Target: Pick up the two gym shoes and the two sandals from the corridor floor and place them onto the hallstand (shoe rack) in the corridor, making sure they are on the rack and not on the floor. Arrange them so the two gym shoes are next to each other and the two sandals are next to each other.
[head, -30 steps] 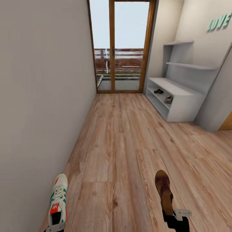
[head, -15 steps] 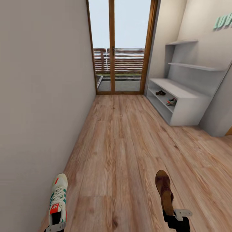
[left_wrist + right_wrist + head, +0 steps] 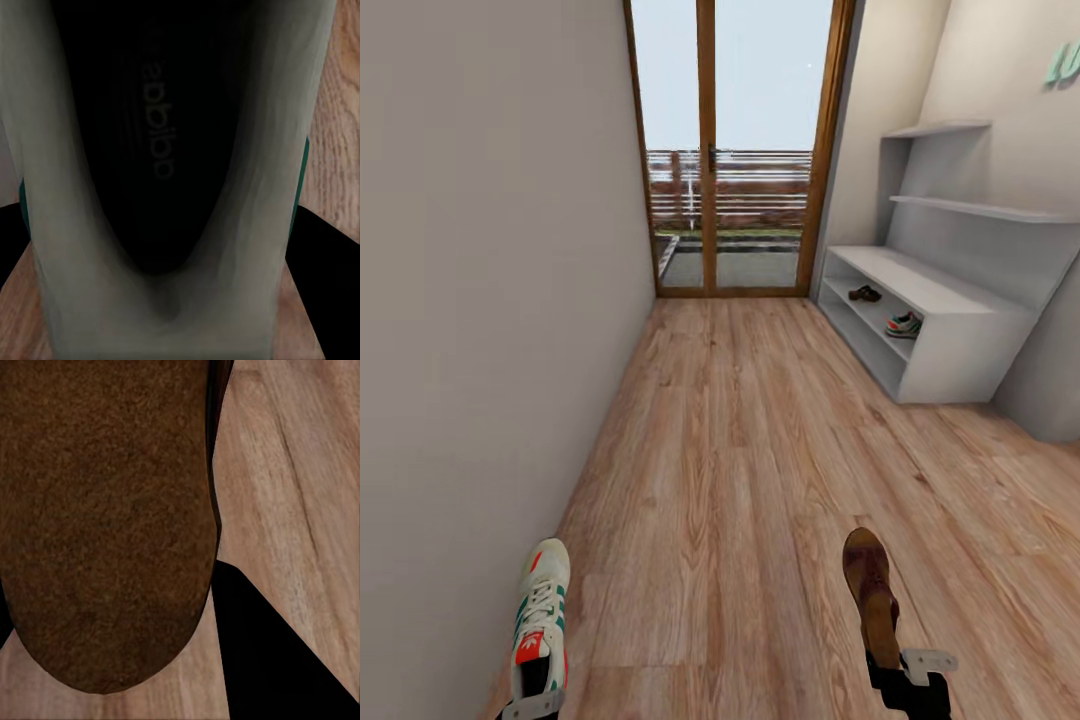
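Head view: the whole picture has slid since a second ago, so the camera has moved. The hallstand (image 3: 960,340) now sits further right and a touch lower at mid-right, and the teal wall lettering (image 3: 1063,65) is nearly off the upper right edge. On the hallstand's lower shelf lie a sandal (image 3: 865,293), nearer the glass door (image 3: 732,150), and a gym shoe (image 3: 905,324), apart from each other. At lower left, the left gripper (image 3: 532,707) is clamped on the heel of a second gym shoe (image 3: 541,615), toe pointing up the frame, carried above the corridor floor (image 3: 740,480). At lower right, the right gripper (image 3: 905,672) grips the heel end of a second sandal (image 3: 869,590), toe also pointing away. Both carried shoes sit at the same spots in the frame as before.

Left wrist view: here is what the head camera misses, the inside of the held gym shoe (image 3: 165,172), with a dark insole bearing faint lettering, pale walls, a green stripe at the edge and floor planks beyond.

Right wrist view: the held sandal (image 3: 105,517) shows close up as a grainy brown surface, with wood floor to one side.
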You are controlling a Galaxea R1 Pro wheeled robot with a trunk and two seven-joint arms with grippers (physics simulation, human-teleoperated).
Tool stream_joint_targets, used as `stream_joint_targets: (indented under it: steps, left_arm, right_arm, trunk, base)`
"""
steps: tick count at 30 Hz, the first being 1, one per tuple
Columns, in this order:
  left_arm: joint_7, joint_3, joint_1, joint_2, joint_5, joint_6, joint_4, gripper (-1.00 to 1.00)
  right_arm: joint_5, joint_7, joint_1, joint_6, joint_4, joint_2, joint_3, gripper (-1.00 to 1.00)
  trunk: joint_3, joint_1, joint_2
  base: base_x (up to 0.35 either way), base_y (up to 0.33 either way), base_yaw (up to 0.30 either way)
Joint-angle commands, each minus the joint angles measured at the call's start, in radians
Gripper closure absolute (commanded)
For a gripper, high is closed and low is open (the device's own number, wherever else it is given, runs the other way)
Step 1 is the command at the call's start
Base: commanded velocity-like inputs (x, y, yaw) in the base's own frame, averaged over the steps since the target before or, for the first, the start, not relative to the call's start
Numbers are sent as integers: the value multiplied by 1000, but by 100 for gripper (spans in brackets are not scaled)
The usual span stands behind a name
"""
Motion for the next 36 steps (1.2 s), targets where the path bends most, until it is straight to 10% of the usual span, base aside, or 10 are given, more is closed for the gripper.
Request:
stream_joint_targets:
  steps: [1,36]
  left_arm:
    - [-6,9,-1,-1,-10,-4,0,100]
    - [-7,9,-1,-1,-10,-4,0,100]
  right_arm:
    - [4,5,-1,-2,1,0,-9,100]
    - [4,5,-1,-2,9,2,-9,100]
  trunk:
    - [-1,0,0]
    - [-1,0,0]
  base:
    - [339,0,0]
    - [339,0,0]
